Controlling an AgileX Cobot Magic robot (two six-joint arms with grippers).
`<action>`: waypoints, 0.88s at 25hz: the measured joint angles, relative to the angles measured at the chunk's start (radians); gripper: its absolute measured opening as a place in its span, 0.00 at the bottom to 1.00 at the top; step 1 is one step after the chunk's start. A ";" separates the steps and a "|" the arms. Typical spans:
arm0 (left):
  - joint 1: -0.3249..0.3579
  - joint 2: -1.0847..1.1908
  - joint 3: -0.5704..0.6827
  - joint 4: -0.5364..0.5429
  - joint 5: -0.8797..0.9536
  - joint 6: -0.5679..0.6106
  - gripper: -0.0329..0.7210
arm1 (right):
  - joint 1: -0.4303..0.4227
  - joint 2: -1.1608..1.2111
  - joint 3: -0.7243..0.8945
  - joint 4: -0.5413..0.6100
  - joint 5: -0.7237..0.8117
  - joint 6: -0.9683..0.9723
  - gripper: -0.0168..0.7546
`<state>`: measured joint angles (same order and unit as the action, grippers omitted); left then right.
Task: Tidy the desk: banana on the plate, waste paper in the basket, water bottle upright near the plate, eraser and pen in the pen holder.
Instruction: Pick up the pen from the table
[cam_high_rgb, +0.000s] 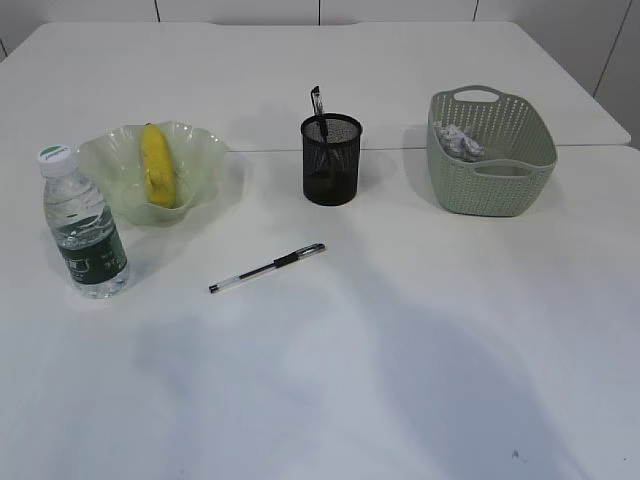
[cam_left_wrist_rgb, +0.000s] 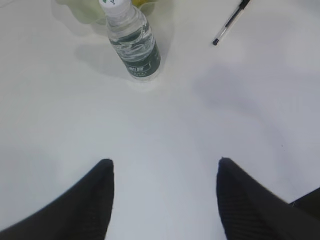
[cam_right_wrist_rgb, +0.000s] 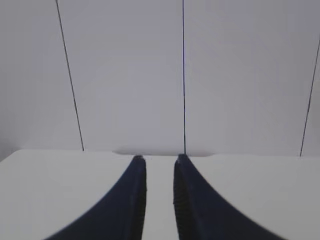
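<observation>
A yellow banana (cam_high_rgb: 157, 165) lies in the pale green glass plate (cam_high_rgb: 205, 150). The water bottle (cam_high_rgb: 85, 235) stands upright just left of the plate. A black pen (cam_high_rgb: 268, 268) lies flat on the white table in front of the black mesh pen holder (cam_high_rgb: 331, 160), where another pen (cam_high_rgb: 317, 103) sticks up. Crumpled waste paper (cam_high_rgb: 460, 142) sits inside the green basket (cam_high_rgb: 495, 185). No eraser shows. Neither arm appears in the exterior view. My left gripper (cam_left_wrist_rgb: 165, 160) hangs open and empty above the table, short of the bottle (cam_left_wrist_rgb: 134, 42) and the pen (cam_left_wrist_rgb: 231, 22). My right gripper (cam_right_wrist_rgb: 160, 157) has a narrow empty gap.
The right wrist view faces a white panelled wall (cam_right_wrist_rgb: 125, 75) beyond the far table edge. A seam between two tabletops (cam_high_rgb: 420, 149) runs behind the pen holder and basket. Bare white table (cam_high_rgb: 350, 380) fills the front.
</observation>
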<state>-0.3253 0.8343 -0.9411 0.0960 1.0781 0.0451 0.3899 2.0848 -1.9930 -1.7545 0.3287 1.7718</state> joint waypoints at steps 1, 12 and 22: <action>0.000 0.000 0.000 0.000 -0.004 0.000 0.65 | 0.000 -0.022 -0.002 0.041 0.000 -0.046 0.21; 0.000 0.000 -0.027 -0.035 -0.299 0.000 0.65 | 0.000 -0.265 -0.006 0.672 0.255 -0.656 0.21; 0.000 -0.004 -0.027 0.085 -0.696 0.000 0.65 | 0.008 -0.318 -0.006 1.119 0.516 -1.164 0.21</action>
<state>-0.3253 0.8306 -0.9677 0.1807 0.3818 0.0447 0.3979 1.7663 -1.9992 -0.6353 0.8444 0.6076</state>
